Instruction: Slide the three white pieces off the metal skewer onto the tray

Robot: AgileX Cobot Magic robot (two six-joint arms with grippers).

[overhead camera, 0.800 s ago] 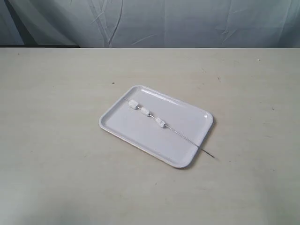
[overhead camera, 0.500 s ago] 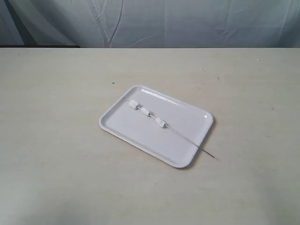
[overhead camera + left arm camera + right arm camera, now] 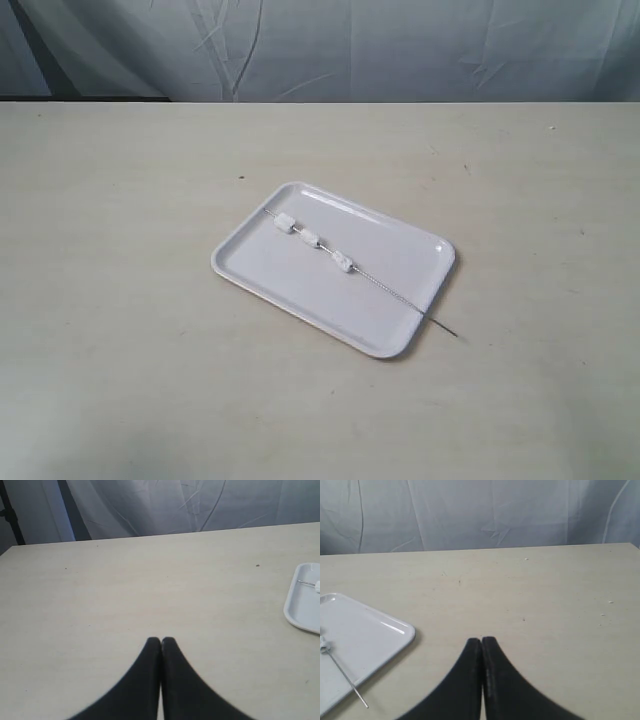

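Note:
The white tray lies mid-table. Across it runs the thin metal skewer, its pointed end sticking past the tray's right rim onto the table. Three white pieces are threaded on the skewer's far-left half, spaced apart. Neither arm shows in the exterior view. My left gripper is shut and empty, hovering over bare table; the tray is off to one side with the skewer end showing. My right gripper is shut and empty, with the tray and skewer point beside it.
The beige table stretches wide on all sides of the tray. A pale crumpled cloth backdrop hangs behind the far table edge. Small dark specks dot the tabletop.

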